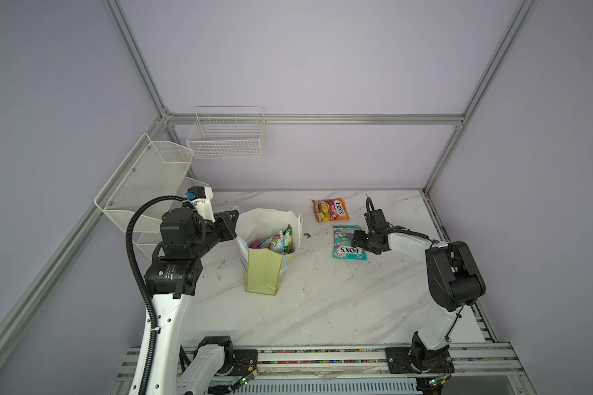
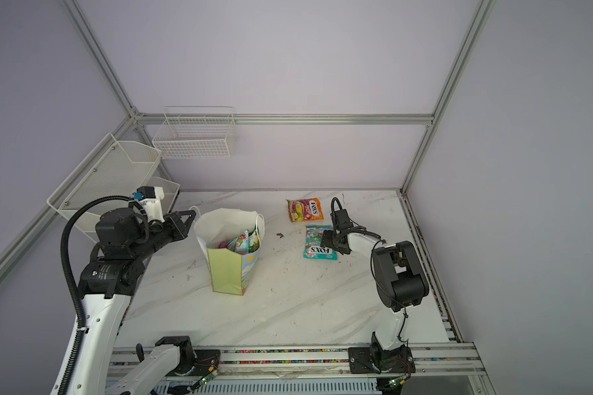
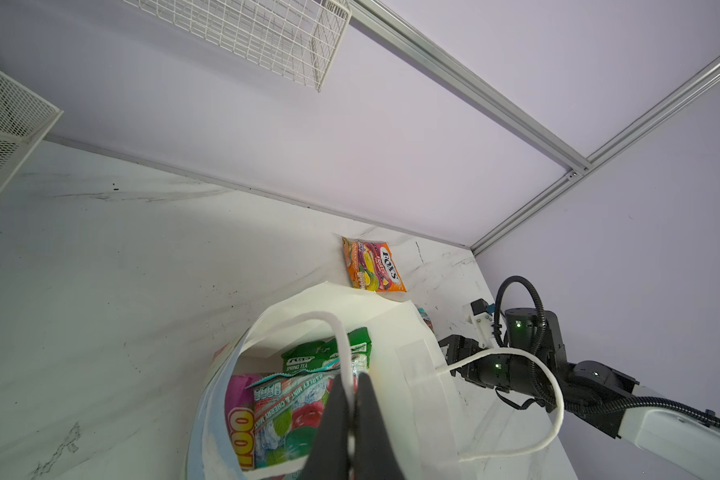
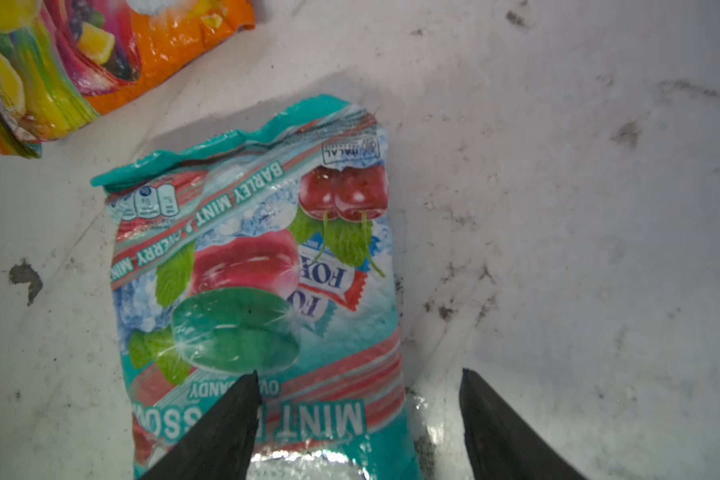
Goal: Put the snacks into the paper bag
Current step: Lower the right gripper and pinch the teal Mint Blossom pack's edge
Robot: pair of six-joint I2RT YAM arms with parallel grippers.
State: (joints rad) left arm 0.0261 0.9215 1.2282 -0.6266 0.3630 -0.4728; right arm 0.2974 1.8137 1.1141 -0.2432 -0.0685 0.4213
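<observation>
The paper bag (image 1: 262, 273) (image 2: 225, 273) stands upright and open on the marble table, left of the middle. Inside it lean a teal snack (image 3: 283, 411), a green one (image 3: 308, 357) and a magenta one (image 3: 238, 390). My left gripper (image 3: 352, 376) (image 1: 231, 222) is at the bag's left rim, shut on its white cord handle (image 3: 341, 340). To the right, a second teal FOX'S packet (image 1: 346, 244) (image 4: 250, 270) lies flat, with an orange FOX'S packet (image 1: 330, 209) (image 4: 59, 62) behind it. My right gripper (image 4: 359, 374) (image 1: 360, 241) hangs open, low over the teal packet's right edge, one finger over it and one over bare table.
A white wire basket (image 1: 226, 136) hangs on the back wall. A white mesh shelf (image 1: 151, 178) stands at the left wall behind my left arm. A small dark scrap (image 1: 307, 235) lies between bag and packets. The bag's other handle (image 3: 553, 399) loops out toward my right arm.
</observation>
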